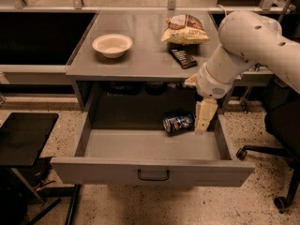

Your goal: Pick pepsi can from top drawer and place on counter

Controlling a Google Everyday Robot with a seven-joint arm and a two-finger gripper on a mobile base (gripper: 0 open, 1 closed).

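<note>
**Open drawer unit with can, counter items and arm: contents as seen**

1. Top drawer [151, 169]: wide, shallow, grey metal, tall sides, standing fully open below the counter. A dark curved handle [153, 175] sits at the centre of its front panel.

2. Pepsi can [178, 123]: small blue aluminium drink can with silver ends and a red-white logo. It lies on its side on the drawer floor, about midway between front and back, right of centre, its length running roughly from side to side. It is the only loose item seen in the drawer.

3. Gripper [201, 129]: cream-coloured, pointing straight down into the drawer, its tip near the floor. It is just beside the can's right end, between the can and the drawer's right wall. Contact with the can cannot be told. The claw is spread.

4. Arm [243, 41]: thick, white, rounded, reaching in from the right over the counter's front right corner.

5. Counter [140, 60]: flat matte grey rectangular cabinet top.
   - Round cream bowl [112, 45], left of centre, upright.
   - Crinkled yellow-tan snack bag [185, 30], towards the back right corner.
   - Flat dark bar-shaped packet [183, 57], just in front of the bag, near the right edge.

6. Black square side table [23, 137]: low, left of the drawer's front left corner.
</note>
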